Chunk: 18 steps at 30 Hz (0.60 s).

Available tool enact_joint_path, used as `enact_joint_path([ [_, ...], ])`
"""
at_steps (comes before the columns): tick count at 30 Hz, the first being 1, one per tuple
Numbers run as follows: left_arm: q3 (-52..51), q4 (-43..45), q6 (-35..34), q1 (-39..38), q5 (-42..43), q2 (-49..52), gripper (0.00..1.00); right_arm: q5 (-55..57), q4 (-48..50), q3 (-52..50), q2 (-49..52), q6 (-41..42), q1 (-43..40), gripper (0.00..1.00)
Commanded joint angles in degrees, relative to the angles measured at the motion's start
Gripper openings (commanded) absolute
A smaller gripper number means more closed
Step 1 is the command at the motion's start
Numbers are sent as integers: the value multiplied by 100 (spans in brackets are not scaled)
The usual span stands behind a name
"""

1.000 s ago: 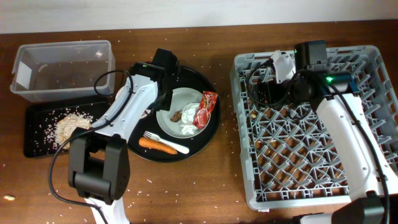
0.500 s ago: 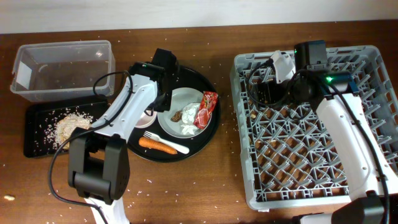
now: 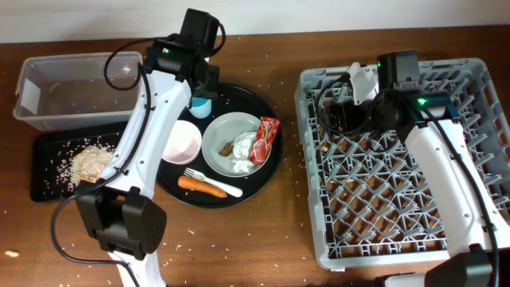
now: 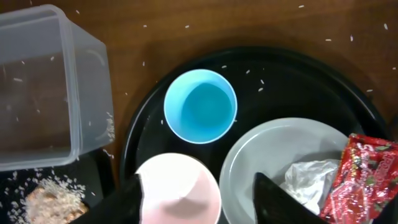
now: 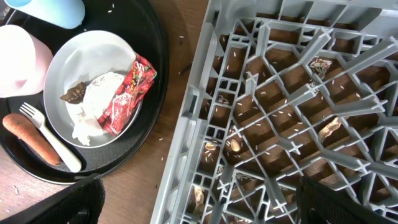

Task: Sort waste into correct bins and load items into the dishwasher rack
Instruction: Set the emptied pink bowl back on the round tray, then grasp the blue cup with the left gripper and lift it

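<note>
Orange carrot [image 3: 195,185] lies nearest, on the round black tray [image 3: 247,102], with the white fork [image 3: 215,183] right against it, looks touching. Neither dealt with yet, I judge. Just beyond: grey-green plate [image 3: 221,131] holding the red wrapper [image 3: 266,137], crumpled tissue [image 3: 241,162] and brown food bit [image 3: 227,149]. All of that waste is unsorted. Pale pink bowl [image 3: 182,142] sits just left of the plate, upright, empty. Blue cup [image 4: 200,106] is farther back on the same tray, upright, empty.

Left claw [image 4: 196,179] hangs above cup and bowl, spread wide, nothing in it. Right claw [image 5: 199,180] is over the far-left part of the dishwasher rack [image 3: 358,207], also spread wide, nothing held.

Progress: early. Grain scraps [image 3: 90,159] sit in the flat black tray [image 3: 48,183], so that part looks done. Rack has no dish in it, only crumbs and grains showing through the lattice. Clear tub [image 3: 80,88], far left on the counter [image 3: 239,247], shows a few stray grains and nothing else I can make out. Left to do: wrapper, tissue, brown bit and carrot to bins; cup, bowl, plate and fork to rack.

In the way: plate can't load until its waste is off. Fork against carrot makes a crowded pick. Bowl sits close beside cup. Loose grains are scattered across the counter.
</note>
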Motion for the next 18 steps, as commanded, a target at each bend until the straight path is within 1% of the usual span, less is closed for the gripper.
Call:
enact_joint_path([
  [1, 129, 17, 466, 79, 2, -48, 65, 2, 50, 33, 31, 116, 4, 97],
  [2, 153, 17, 472, 79, 4, -48, 69, -17, 50, 33, 31, 116, 4, 97],
  [4, 208, 31, 557, 79, 7, -48, 72, -17, 46, 33, 31, 116, 4, 97],
  [7, 251, 199, 1137, 79, 4, -46, 72, -13, 107, 33, 31, 114, 4, 99],
  [12, 251, 887, 1604, 79, 28, -20, 72, -11, 153, 33, 31, 111, 4, 99],
  [15, 251, 1187, 2175, 79, 168, 299, 73, 13, 205, 33, 31, 111, 4, 98],
  [18, 251, 1255, 2293, 79, 203, 660, 75, 52, 203, 33, 31, 111, 4, 99],
])
